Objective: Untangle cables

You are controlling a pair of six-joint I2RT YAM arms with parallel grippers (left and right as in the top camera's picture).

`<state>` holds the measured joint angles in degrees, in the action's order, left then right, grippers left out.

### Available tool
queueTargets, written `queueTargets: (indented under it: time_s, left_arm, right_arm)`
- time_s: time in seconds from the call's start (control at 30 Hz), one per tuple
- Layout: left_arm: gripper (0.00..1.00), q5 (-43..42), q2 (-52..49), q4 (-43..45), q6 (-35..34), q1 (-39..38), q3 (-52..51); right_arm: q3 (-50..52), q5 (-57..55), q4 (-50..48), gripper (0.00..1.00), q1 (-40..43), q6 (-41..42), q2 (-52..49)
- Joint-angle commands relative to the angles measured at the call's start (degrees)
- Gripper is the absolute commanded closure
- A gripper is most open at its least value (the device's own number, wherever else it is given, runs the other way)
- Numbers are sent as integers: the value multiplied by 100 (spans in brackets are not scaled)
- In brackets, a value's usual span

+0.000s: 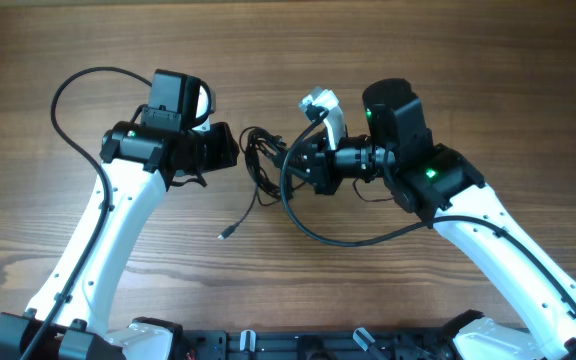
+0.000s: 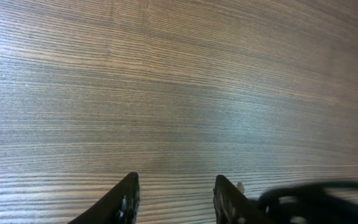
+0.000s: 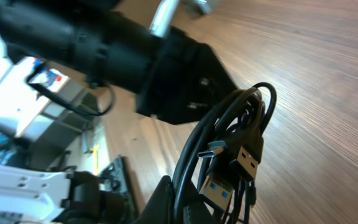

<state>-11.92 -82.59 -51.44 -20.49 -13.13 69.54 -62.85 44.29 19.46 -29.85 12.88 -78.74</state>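
Cables (image 1: 261, 155): we see them bunched in loops near the middle of the desk (image 1: 68, 40), between the two claws. One loose end (image 1: 226, 234) trails toward the near edge.
Right claw (image 1: 303, 160): we find it clamped on the bundle, with USB plugs (image 3: 248, 160) dangling close by.
Left claw (image 2: 176, 186): its fingers stand partly open with bare wood between them. A cable lies just beside one finger.

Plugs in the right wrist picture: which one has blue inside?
The lowest silver plug on the thin dark cables; the black plug above and the tiny one show no blue.
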Motion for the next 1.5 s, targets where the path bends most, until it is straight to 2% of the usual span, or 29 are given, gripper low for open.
queueTargets:
  time_s: [0.0, 0.1, 0.3, 0.43, 0.53, 0.7, 0.83, 1.03, 1.07, 1.1, 1.13, 1.23, 1.33, 1.4, 1.47]
  left_arm:
    - [61, -238, 127, -7, 9, -7, 55]
    - [61, -435, 127, 127, 11, -7, 55]
    - [52, -1062, 127, 782, 55, -48, 55]
    - [37, -1058, 127, 890, 85, -92, 55]
    - [35, -1056, 125, 1049, 227, -92, 55]
    - [52, -1056, 33, 1202, 225, -92, 55]
    - [55, -1058, -160, 1204, 223, -92, 55]
    - [60, -1058, -273, 1110, 223, -92, 55]
    - [69, -1058, -273, 1091, 223, -92, 55]
    - [83, -1060, -273, 1005, 223, -92, 55]
    - [86, -1058, -273, 951, 223, -92, 55]
    - [87, -1058, -273, 737, 225, -92, 55]
    - [81, -1058, -273, 520, 225, -92, 55]
    - [81, -1058, -273, 404, 225, -92, 55]
    - [94, -1056, -273, 291, 225, -92, 55]
  right_arm:
    - [-168, -708, 79, 96, -9, -219, 57]
    - [-164, -807, 96, 96, -9, -245, 50]
    - [-164, -791, 98, 96, -9, -236, 50]
    - [-164, -662, 92, 96, -9, -236, 52]
    - [-164, -365, 87, 96, -9, -229, 52]
    - [-164, 39, 70, 96, -9, -219, 55]
    - [-164, 566, -42, 96, -9, -201, 55]
    - [-164, 638, -232, 96, -9, 66, 55]
    - [-164, 636, -238, 96, -9, 63, 55]
    - [-164, 625, -238, 96, -7, 66, 55]
    - [-164, 570, -232, 96, -9, 63, 55]
    - [-164, 389, -229, 96, -7, 63, 55]
    - [-164, 304, -227, 96, -7, 59, 55]
    - [-164, 210, -221, 96, -7, 61, 52]
    - [-164, 11, -184, 96, -7, 61, 52]
